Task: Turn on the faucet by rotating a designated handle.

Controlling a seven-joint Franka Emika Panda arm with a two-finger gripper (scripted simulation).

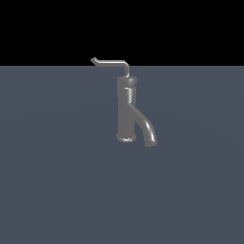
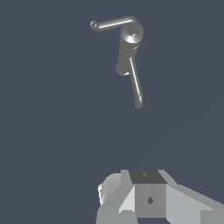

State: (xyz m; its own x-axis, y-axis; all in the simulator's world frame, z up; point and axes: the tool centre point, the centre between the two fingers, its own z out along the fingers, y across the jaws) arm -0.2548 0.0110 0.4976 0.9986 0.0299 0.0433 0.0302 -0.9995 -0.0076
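The faucet is a grey metallic column standing on a flared round base, with a thick spout curving down toward the exterior view's right. From its cap a thin rod, the handle, runs toward the exterior view's left and ends in an upturned tip. The wrist view looks down on the faucet from above, with the handle reaching out sideways from the cap and the spout pointing toward the camera. Only part of my gripper shows at the wrist view's edge, well away from the faucet. Its fingertips are hidden.
A flat dark blue-grey surface spreads around the faucet in every direction. No other objects show on it. The arm is not in the exterior view.
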